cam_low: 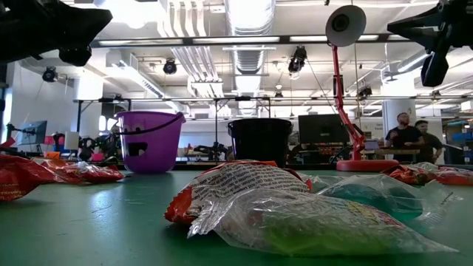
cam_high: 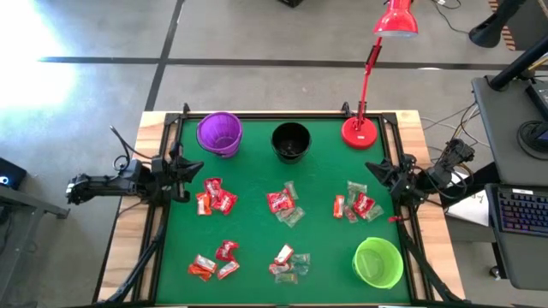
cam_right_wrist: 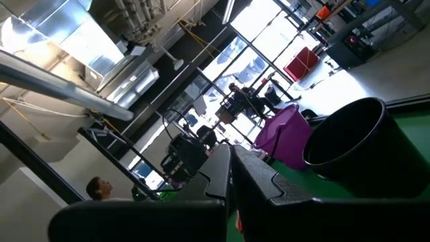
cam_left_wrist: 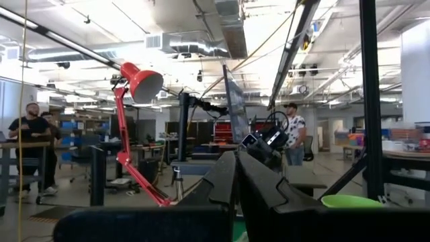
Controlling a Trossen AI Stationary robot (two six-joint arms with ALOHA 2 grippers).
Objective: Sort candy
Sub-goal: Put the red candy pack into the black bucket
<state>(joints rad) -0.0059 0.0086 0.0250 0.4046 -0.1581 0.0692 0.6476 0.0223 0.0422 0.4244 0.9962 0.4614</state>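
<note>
My left gripper (cam_high: 184, 177) hangs at the left edge of the green surface (cam_high: 257, 239), jaws pressed together and empty; my right gripper (cam_high: 383, 174) waits likewise closed at the right edge. The candy (cam_high: 215, 197) lies in five loose clusters across the surface. The upper-left cluster sits just inboard of my left jaws, the upper-right cluster (cam_high: 357, 205) just inboard of my right. Each wrapper's long axis is probably mixed; I cannot read it from above. The purple cup (cam_high: 220, 133) stands nearer the left arm.
</note>
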